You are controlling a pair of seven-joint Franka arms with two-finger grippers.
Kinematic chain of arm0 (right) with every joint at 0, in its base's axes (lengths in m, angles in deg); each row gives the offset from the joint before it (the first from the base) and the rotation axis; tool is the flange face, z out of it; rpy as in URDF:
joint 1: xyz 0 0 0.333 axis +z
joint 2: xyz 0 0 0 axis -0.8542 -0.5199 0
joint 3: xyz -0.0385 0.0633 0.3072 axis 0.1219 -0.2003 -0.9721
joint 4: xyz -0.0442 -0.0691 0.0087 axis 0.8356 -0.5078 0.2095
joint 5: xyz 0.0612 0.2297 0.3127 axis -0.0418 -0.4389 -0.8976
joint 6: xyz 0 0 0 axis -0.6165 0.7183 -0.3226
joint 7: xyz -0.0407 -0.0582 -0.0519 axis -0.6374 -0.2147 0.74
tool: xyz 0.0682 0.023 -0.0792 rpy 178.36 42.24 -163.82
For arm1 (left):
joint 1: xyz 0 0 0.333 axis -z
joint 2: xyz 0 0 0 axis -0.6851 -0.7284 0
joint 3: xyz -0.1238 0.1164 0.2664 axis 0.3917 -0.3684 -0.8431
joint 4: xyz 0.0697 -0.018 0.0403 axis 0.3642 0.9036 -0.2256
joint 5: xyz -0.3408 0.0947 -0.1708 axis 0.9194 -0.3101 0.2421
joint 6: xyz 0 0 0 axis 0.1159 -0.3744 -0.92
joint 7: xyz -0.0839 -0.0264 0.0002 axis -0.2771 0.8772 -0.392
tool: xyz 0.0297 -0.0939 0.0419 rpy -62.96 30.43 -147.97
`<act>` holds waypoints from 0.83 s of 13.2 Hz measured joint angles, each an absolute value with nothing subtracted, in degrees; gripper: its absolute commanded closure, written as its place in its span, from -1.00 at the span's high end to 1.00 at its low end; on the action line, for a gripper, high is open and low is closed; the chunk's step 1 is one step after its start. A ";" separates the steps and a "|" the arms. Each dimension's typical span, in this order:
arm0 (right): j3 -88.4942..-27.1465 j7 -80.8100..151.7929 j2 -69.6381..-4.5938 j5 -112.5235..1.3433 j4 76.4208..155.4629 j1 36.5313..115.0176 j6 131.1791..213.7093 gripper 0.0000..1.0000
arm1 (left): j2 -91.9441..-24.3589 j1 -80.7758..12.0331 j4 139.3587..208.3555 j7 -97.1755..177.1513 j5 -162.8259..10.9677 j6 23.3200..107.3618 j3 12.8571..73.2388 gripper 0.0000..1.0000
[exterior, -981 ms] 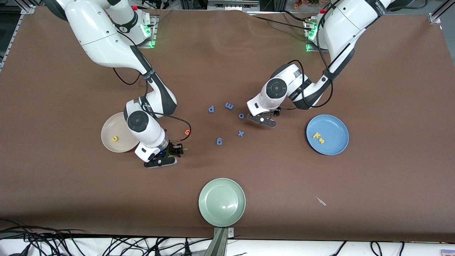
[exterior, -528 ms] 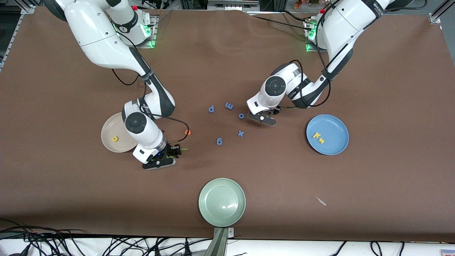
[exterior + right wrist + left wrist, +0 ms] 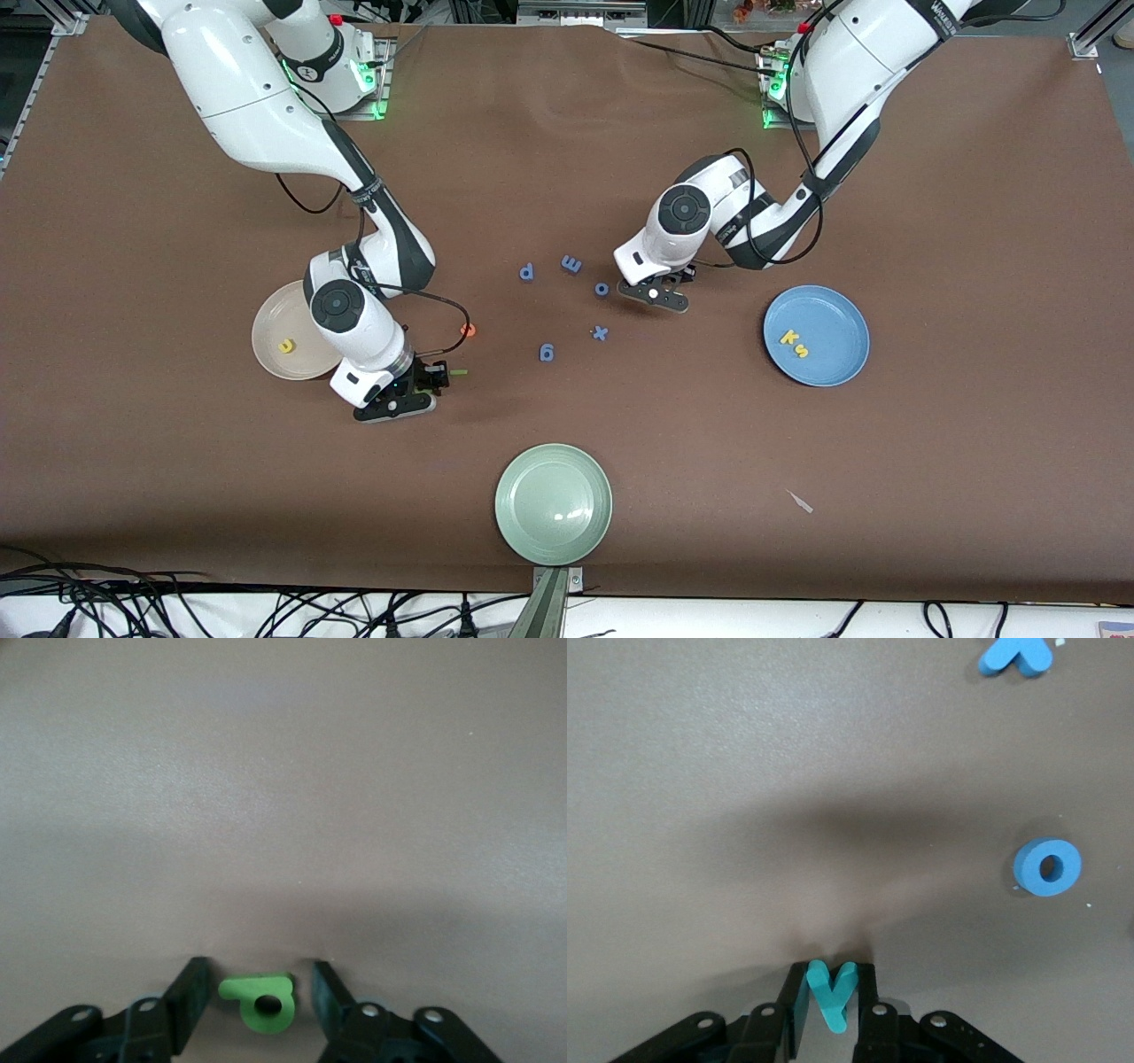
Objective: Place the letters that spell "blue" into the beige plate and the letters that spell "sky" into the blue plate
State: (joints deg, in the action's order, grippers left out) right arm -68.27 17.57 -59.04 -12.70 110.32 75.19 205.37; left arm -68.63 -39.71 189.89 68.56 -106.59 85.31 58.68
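Brown worktop (image 3: pixel 886 177). Left end effector (image 3: pixel 831 997) clamped on teal y (image 3: pixel 831 992), beside blue o (image 3: pixel 1046 867). Right end effector (image 3: pixel 257 1001) parted around green b (image 3: pixel 260 1001), touching neither finger, near beige plate (image 3: pixel 270 323).

White glossy arm shells with dark grey joint bands and round black caps. Black cables looped along forearms. Green lights and red buttons at bases. Black two-finger grippers, left gripper (image 3: pixel 830 992) and right gripper (image 3: pixel 257 1001), silver screws on finger mounts.
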 measured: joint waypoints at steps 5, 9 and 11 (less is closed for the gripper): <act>-68.30 18.24 -58.72 -12.70 110.44 75.23 205.27 -0.45 | -65.88 -44.59 186.88 59.53 -107.61 78.31 58.50 -0.69; -67.16 23.94 -55.57 -12.71 111.02 73.80 198.86 -0.45 | -63.62 -53.90 185.66 40.87 -107.61 75.93 58.38 -0.69; -65.99 30.51 -50.92 -12.75 114.57 71.81 196.24 -0.45 | -63.63 -58.56 185.60 32.53 -107.61 75.92 58.18 -0.61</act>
